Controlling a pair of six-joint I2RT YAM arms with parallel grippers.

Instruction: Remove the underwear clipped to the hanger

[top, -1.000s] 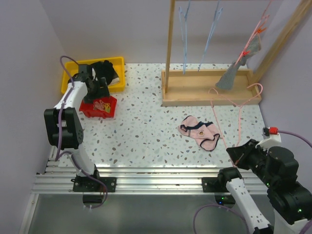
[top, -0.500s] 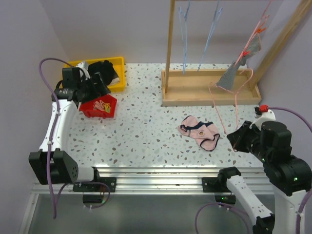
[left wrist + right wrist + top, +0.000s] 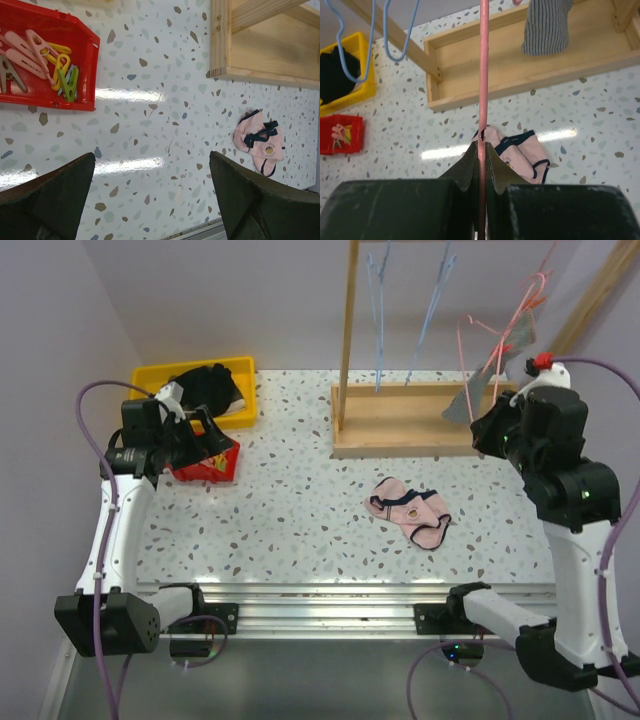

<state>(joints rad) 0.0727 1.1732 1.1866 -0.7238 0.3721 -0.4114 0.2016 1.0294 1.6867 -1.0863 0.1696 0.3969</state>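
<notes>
My right gripper (image 3: 481, 146) is shut on the thin pink hanger (image 3: 483, 75), held high over the right of the table in the top view (image 3: 497, 425). The grey striped underwear (image 3: 488, 380) hangs clipped to another pink hanger above the wooden tray, and shows in the right wrist view (image 3: 546, 25). The pale pink underwear with dark trim (image 3: 408, 508) lies loose on the table, also in the left wrist view (image 3: 259, 141) and the right wrist view (image 3: 520, 155). My left gripper (image 3: 152, 195) is open and empty above the table, right of the red bin; it also shows in the top view (image 3: 195, 440).
A red bin (image 3: 205, 462) of clothes pegs (image 3: 45, 60) sits at the left. A yellow bin (image 3: 160, 380) holds a black clothing heap (image 3: 210, 388). A wooden rack with a tray base (image 3: 400, 425) stands at the back, with blue hangers (image 3: 380, 310) on it.
My right arm has risen and lifted the pink hanger higher. My left arm has swung out from over the red bin.
</notes>
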